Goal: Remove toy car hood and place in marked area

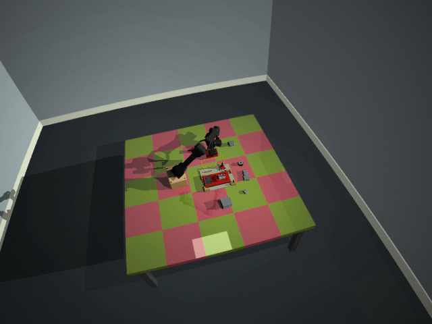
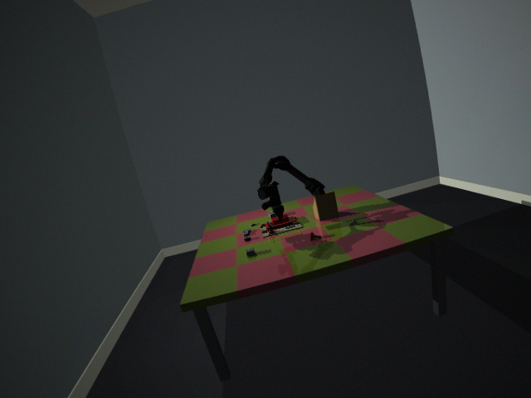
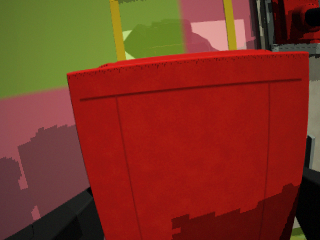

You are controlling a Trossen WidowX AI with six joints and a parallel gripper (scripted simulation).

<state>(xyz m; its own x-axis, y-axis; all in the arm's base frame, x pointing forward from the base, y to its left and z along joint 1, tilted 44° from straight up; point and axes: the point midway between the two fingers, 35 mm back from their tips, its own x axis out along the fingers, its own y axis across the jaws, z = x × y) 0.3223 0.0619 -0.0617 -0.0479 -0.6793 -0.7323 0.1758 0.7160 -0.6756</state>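
Observation:
My gripper (image 1: 211, 152) (image 2: 277, 212) is shut on the red hood (image 1: 208, 154) (image 3: 194, 154), which fills most of the wrist view between the dark fingers. It holds the hood a little above the table, just behind the toy car (image 1: 217, 178) (image 2: 280, 225) (image 3: 294, 16). The car is red on a grey base. A yellow-outlined rectangle (image 1: 201, 163) is marked on the table under the hood, behind the car. In the wrist view it shows just beyond the hood's far edge.
The arm stands on a tan box (image 1: 177, 181) (image 2: 324, 204) left of the car. Several grey parts lie right of and in front of the car (image 1: 225, 202) (image 1: 246, 175) (image 1: 240, 163) (image 1: 231, 142). A pale rectangle (image 1: 212, 243) lies near the table's front edge.

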